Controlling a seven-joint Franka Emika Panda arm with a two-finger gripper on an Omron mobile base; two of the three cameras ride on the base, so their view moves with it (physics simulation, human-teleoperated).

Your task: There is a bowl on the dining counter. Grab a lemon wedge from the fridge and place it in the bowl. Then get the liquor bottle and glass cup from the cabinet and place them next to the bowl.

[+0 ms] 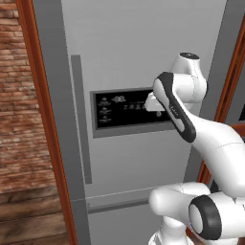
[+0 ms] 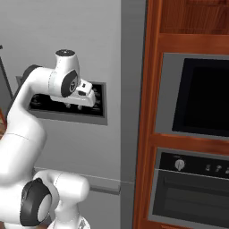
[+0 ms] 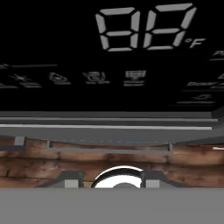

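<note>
Rendered flat and even throughout, with no obvious lamp. Read soft and bright across the fridge point(image 1: 139, 52) door in the left base view, a faint gradient only, no glare. Cast a thin shadow beside the long vertical handle point(image 1: 81, 119). Kept the brick wall point(image 1: 19, 95) mid-toned and slightly soft. Showed the white arm point(image 2: 27, 129) shaded gently on its underside in the right base view, and the oven window point(image 2: 205, 98) near black. Went dark in the hand view: black display panel point(image 3: 65, 48) up close, pale digits point(image 3: 144, 28) slightly blurred, smaller icons smeared and unreadable. Looked coarse and pixelated at edges everywhere.
</note>
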